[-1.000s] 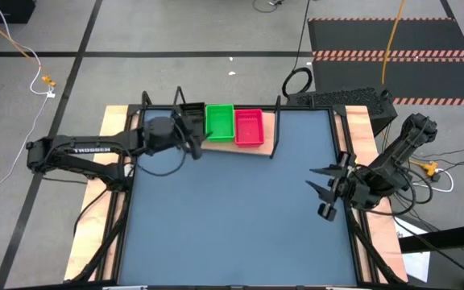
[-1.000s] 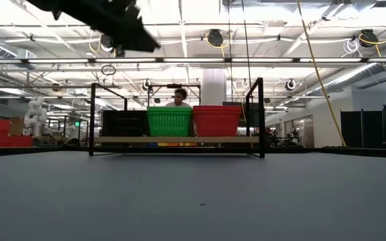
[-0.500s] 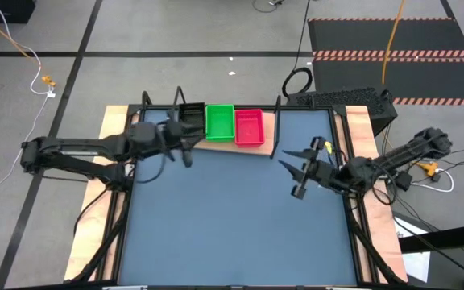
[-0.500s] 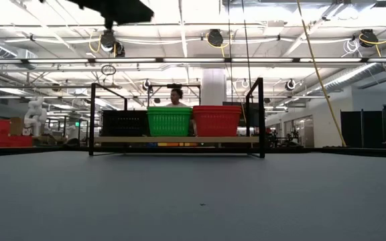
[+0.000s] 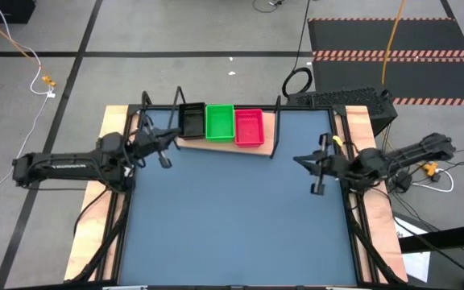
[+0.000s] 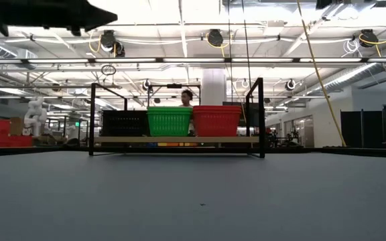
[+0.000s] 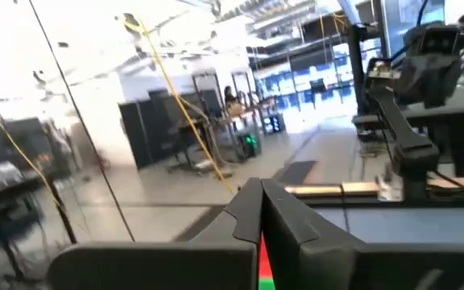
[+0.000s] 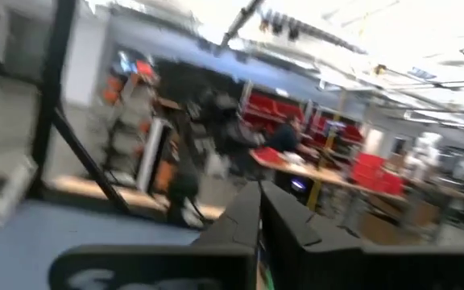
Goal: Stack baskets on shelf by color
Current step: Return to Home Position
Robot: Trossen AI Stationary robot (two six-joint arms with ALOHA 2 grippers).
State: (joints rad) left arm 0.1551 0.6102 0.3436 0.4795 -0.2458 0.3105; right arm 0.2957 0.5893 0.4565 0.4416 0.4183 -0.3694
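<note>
Perforated plastic baskets (image 5: 220, 122) are sitting colour-sorted on the light wooden shelf (image 6: 176, 140), seemingly finished; left tool (image 7: 261, 192) and right tool (image 8: 259, 195) are narrow, empty.

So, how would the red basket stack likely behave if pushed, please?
The red basket stack looks perforated, so probably light yet stiff. Low and wide on the wooden shelf, it would likely slide rather than tip.

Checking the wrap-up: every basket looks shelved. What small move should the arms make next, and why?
Probably pull both arms back to rest: the black baskets, green baskets and red baskets sit on the shelf, and the left pincer and right pincer hold nothing.
</note>
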